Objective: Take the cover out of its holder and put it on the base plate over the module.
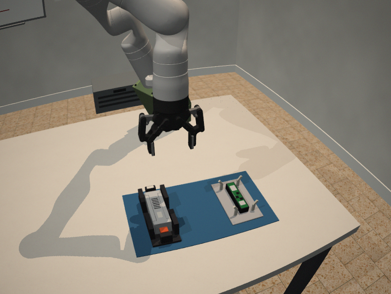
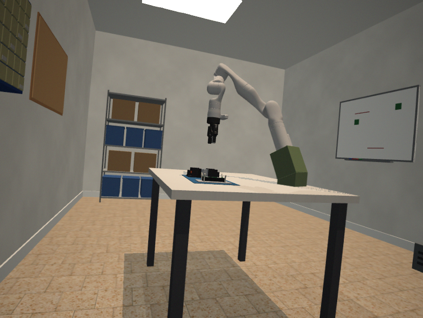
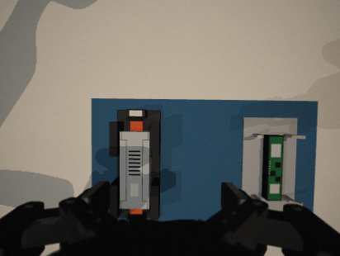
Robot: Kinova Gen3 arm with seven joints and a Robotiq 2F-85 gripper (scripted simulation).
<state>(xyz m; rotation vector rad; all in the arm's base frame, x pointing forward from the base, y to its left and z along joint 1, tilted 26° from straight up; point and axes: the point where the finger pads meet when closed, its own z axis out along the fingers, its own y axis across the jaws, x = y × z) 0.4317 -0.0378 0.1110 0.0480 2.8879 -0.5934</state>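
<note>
The grey cover (image 1: 158,213) with an orange patch sits in its black holder (image 1: 159,216) on the left of the blue mat (image 1: 197,213). The green module (image 1: 238,196) lies on the grey base plate (image 1: 237,202) with white pegs, on the mat's right. My gripper (image 1: 172,147) hangs open and empty high above the table, behind the mat. In the wrist view the cover (image 3: 134,169) lies between the holder's walls and the module (image 3: 275,166) is at the right; my fingers frame the bottom edge. In the exterior view the gripper (image 2: 211,139) is well above the parts.
The arm's green base block (image 2: 288,165) stands at the table's back. The table's right and front edges are close to the mat. A shelf with boxes (image 2: 133,145) stands against the far wall.
</note>
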